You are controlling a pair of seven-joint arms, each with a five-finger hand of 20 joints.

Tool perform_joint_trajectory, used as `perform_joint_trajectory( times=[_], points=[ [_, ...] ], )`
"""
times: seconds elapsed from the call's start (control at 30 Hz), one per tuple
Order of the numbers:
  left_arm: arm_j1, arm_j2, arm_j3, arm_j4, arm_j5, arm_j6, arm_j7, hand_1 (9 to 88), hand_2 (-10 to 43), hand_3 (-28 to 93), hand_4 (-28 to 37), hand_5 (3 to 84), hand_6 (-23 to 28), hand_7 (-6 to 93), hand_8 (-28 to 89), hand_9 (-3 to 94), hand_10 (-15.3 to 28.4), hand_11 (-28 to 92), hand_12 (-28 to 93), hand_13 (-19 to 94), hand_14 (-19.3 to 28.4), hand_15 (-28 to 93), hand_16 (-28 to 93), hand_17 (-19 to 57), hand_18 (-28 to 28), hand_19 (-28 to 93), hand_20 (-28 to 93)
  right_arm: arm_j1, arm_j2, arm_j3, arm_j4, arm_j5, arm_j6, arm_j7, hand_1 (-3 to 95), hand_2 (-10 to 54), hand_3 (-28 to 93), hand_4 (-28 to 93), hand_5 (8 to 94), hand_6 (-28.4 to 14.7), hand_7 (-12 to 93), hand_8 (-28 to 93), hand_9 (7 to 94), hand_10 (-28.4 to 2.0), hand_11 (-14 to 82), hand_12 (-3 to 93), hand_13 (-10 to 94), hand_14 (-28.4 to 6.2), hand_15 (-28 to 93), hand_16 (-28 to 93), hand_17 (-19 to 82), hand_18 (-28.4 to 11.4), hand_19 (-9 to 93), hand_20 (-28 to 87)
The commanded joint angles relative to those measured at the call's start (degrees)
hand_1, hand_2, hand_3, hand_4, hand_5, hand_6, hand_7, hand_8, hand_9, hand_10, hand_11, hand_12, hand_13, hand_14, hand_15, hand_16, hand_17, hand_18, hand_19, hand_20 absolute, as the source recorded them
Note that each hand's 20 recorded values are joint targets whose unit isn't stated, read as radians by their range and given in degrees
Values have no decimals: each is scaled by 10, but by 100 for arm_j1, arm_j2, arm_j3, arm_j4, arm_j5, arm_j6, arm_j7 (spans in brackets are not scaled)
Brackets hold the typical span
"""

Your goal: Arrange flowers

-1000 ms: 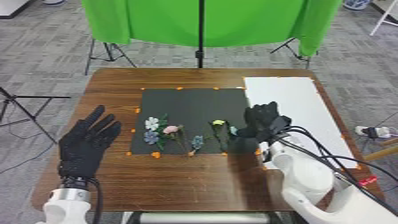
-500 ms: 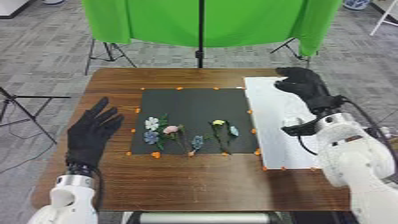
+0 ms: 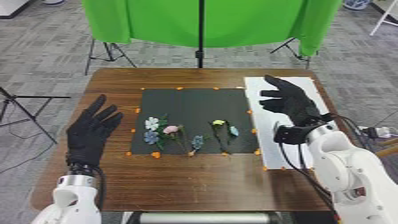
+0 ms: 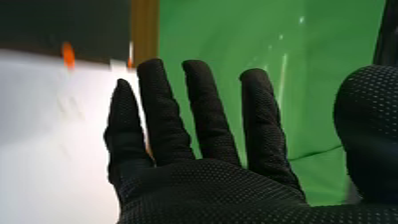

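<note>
In the head view, my right hand (image 3: 291,104) is over the white sheet (image 3: 274,142), open with nothing in it. The right wrist view shows the same hand (image 4: 209,187) with its fingers straight and spread. My left hand (image 3: 91,132) lies left of the black mat (image 3: 195,102), fingers straight and empty. On the mat are a white flower (image 3: 152,123), a blue flower (image 3: 151,137), a pink flower (image 3: 171,129), a small blue sprig (image 3: 197,142), a yellow flower (image 3: 218,122) and a pale blue one (image 3: 234,131) at the right.
Orange tape pieces (image 3: 155,155) mark the edges of the mat and sheet. The brown table (image 3: 191,187) extends in front of them. Beyond its far edge hangs a green cloth (image 3: 151,22) on a black stand.
My right hand has left the mat's right side, swung out to the far right, then come back nearer over the white sheet. The pale blue flower is now uncovered.
</note>
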Motion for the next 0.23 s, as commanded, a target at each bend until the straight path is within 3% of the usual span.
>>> perform_joint_trajectory(
  times=[0.03,0.13,0.23],
  points=[
    [123,43,61,87,-97,33,-76,193,54,791,-283,362,59,96,-93,329,177,212,106,230,253,460,-81,-104,244,480,167,-126,-116,104,32,1255,-295,80,189,10,780,-283,403,44,138,-117,465,-158,122,135,348,-199,306,152,25,-249,507,243],
    [96,91,123,116,-249,15,-1,191,54,789,-283,361,59,96,-93,328,176,210,107,230,251,453,-75,-105,245,478,162,-156,-186,154,51,1438,-343,133,189,11,781,-283,415,43,141,-117,469,-156,124,135,352,-198,309,154,22,-249,504,242],
    [94,84,113,95,-215,4,-26,187,57,786,-283,362,60,96,-92,328,177,209,108,230,251,451,-69,-106,245,479,159,-166,-283,222,95,1771,-438,221,189,12,781,-283,420,40,140,-118,472,-155,125,135,353,-198,311,155,22,-249,503,242]
  ],
)
